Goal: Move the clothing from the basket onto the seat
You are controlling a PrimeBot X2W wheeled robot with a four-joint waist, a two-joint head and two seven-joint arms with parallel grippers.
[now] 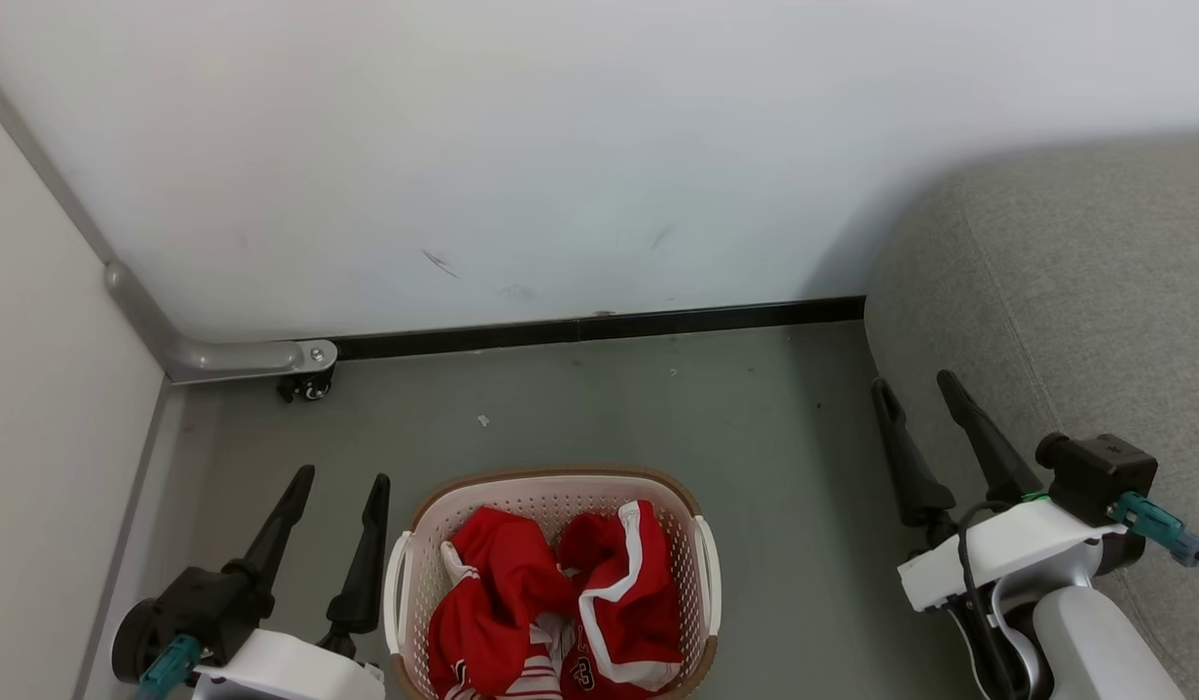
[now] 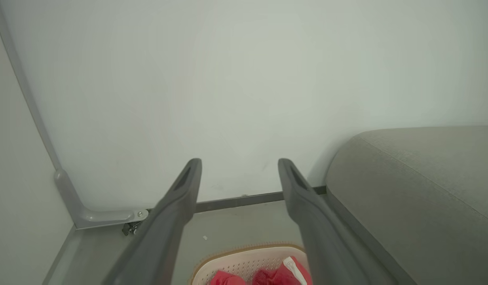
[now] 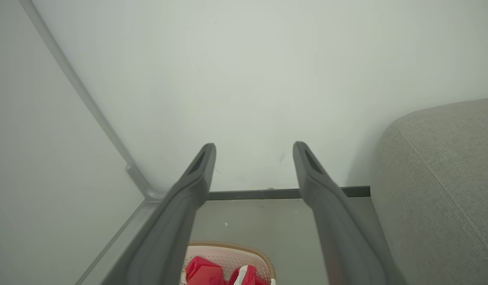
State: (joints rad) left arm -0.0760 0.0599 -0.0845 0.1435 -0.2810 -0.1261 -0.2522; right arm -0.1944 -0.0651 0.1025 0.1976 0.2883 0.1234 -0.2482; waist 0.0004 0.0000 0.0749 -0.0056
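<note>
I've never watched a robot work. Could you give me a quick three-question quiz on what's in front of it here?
1. Fill in: the left gripper and the right gripper are both ___ and hold nothing.
2. By the robot's own sides, on which side of the basket is the grey seat? A: left. B: right.
3. True or false: the red clothing lies on the seat.
Key: 1 open; 2 B; 3 false, the clothing lies in the basket.

The clothing (image 1: 507, 583) lies in the basket (image 1: 560, 473), on the floor (image 1: 755, 418) left of the seat (image 1: 1075, 292), which seemingly meets the wall (image 1: 560, 146).
</note>
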